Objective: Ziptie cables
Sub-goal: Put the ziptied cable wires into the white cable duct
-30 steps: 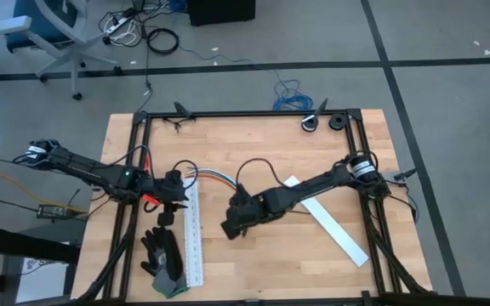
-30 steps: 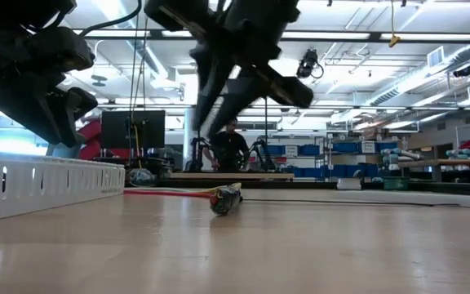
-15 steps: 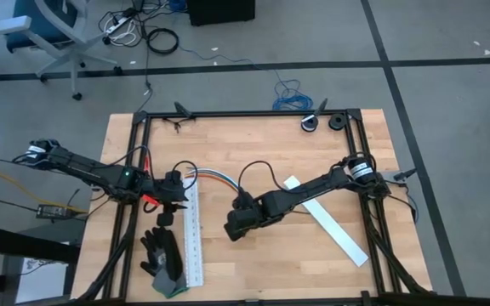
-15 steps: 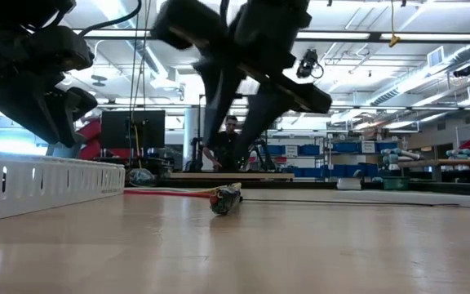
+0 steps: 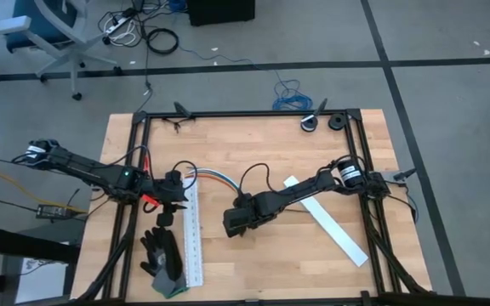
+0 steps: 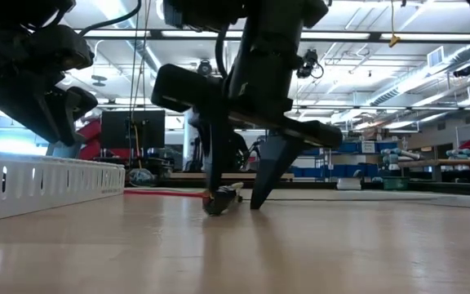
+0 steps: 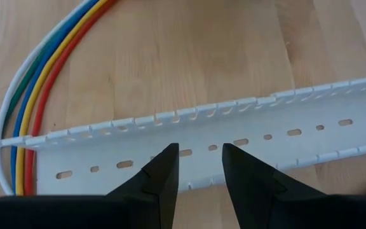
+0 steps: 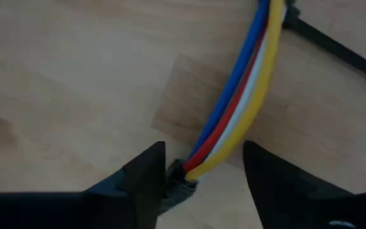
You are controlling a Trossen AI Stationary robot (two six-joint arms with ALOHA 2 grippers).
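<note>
The cables point(image 8: 240, 95) are a bundle of blue, red, white and yellow wires lying flat on the wood, also seen in the high view point(image 5: 215, 177). The bundle's end has a dark grey cap point(image 8: 180, 184). A thin black ziptie point(image 8: 326, 39) runs off from the bundle farther along. My right gripper point(image 8: 202, 152) is open and low at the table point(image 6: 239, 200), one finger on each side of the capped end. My left gripper point(image 7: 199, 149) is open and hovers over a white slotted strip point(image 7: 234, 137), beside the cables' curved far part point(image 7: 30, 114). My right gripper comes from above with its fingers pointing down and across the bundle. One finger point(image 8: 146, 181) stands right beside the grey cap, and I cannot tell whether it touches it. The bundle lies on the table.
A black glove point(image 5: 164, 253) lies near the front-left edge beside the long slotted strip point(image 5: 194, 246). A second white strip point(image 5: 330, 223) lies slanted under the right arm. Black frame rails point(image 5: 134, 170) border the table, with two round black parts point(image 5: 323, 123) at the far edge.
My right gripper has come down from above the table until its fingertips stand at the wood around the bundle's capped end. It has also drifted slightly to the right. The cables have not moved.
</note>
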